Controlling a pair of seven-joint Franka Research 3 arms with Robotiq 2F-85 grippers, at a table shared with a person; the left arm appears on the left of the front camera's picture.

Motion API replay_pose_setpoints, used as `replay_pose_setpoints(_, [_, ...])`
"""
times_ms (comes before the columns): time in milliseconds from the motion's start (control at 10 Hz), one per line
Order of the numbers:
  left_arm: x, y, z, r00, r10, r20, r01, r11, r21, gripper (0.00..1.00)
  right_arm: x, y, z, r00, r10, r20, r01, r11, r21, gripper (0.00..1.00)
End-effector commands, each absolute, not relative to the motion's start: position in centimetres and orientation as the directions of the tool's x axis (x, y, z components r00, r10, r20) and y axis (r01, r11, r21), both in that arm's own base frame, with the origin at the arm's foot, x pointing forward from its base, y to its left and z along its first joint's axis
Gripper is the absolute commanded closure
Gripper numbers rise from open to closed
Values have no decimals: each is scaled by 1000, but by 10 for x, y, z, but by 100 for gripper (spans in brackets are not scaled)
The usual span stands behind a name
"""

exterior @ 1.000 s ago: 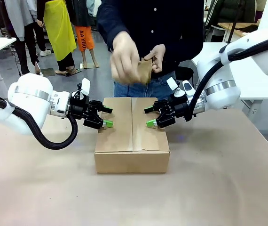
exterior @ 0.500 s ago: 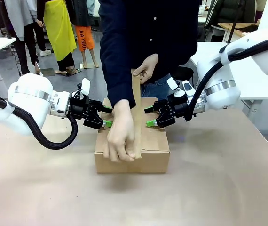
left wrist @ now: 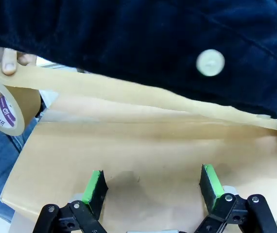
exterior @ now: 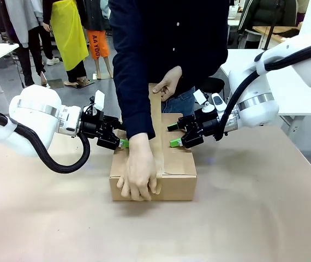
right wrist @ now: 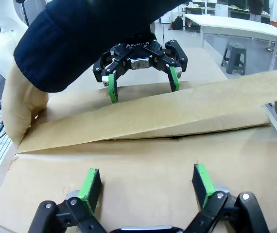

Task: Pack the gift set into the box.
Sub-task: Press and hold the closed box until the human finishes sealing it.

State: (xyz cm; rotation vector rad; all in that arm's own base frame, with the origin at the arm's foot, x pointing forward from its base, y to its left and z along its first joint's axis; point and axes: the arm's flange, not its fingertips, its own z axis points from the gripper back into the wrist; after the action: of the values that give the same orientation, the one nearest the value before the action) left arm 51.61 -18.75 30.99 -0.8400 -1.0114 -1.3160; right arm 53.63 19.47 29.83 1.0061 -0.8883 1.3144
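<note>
- Four flaps are folded down on the box (exterior: pixel 169 158), a plain brown corrugated carton standing closed near the middle of the table (exterior: pixel 264 218); whatever is inside is hidden.
- Two top flaps meet along a centre seam running from the far edge to the near edge, and in the right wrist view the seam shows as a thin dark line under the tape.
- A strip of brown packing tape (exterior: pixel 156 117) stretches over that seam, from the roll at the far side down to the near top edge of the carton.
- The person's one hand (exterior: pixel 138 174) presses the tape end over the near edge and onto the front face; the other hand (exterior: pixel 168 83) holds the tape roll (left wrist: pixel 5 108) above the far edge.
- In the left wrist view the roll is pale, with purple print on its inner core, pinched by fingers (left wrist: pixel 9 60).
- The left gripper (exterior: pixel 122 143) sits at the carton's left top edge, its jaws spread apart with nothing between them; the green pads (left wrist: pixel 94 186) hover over the flap, and I cannot tell whether they touch it.
- The right gripper (exterior: pixel 175 143) mirrors it at the right top edge, likewise spread wide and empty.
- A dark-sleeved arm (right wrist: pixel 85 43) crosses over the carton between the two grippers.
- The cardboard looks clean and uncreased, its side walls upright.
</note>
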Motion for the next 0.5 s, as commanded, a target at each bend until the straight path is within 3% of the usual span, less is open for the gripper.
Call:
replay_pose_setpoints(0, [515, -188, 308, -28, -364, 931, 993, 99, 69, 0, 536, 195, 295, 74, 343, 936, -997, -6, 81, 0])
replay_pose_setpoints(400, [515, -188, 308, -28, -364, 931, 993, 99, 69, 0, 536, 195, 295, 74, 343, 936, -997, -6, 81, 0])
